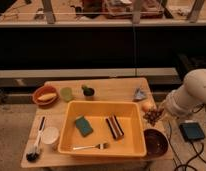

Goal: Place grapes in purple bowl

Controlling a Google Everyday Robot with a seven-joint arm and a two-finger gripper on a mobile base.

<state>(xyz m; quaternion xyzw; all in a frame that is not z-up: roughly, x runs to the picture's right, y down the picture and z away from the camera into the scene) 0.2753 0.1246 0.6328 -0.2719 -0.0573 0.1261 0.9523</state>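
Single arm reaching in from the right edge, white and bulky, bent down toward the table's right side. Gripper high above the table's right edge, clamped tight on the grapes, a dark bumpy cluster hanging just right of the yellow tub's rim. Grapes held above and slightly left of the purple bowl, not inside it. Purple bowl sitting at the front right corner, touching or nearly touching the tub's right wall, glossy and dark.

Orange fruit just behind the grapes, near the tub's back right corner. Small grey-blue crumpled thing farther back on the right. In the tub: green sponge left of centre, dark striped block right of centre, fork lying along the front. Behind the tub, a pale green cup and a small dark green item side by side. Orange bowl at the back left with something yellow inside. White cup at the front left, just beside the tub, and a dark-headed brush lying further left, handle pointing away. On the floor to the right, a dark blue box with a cable trailing.
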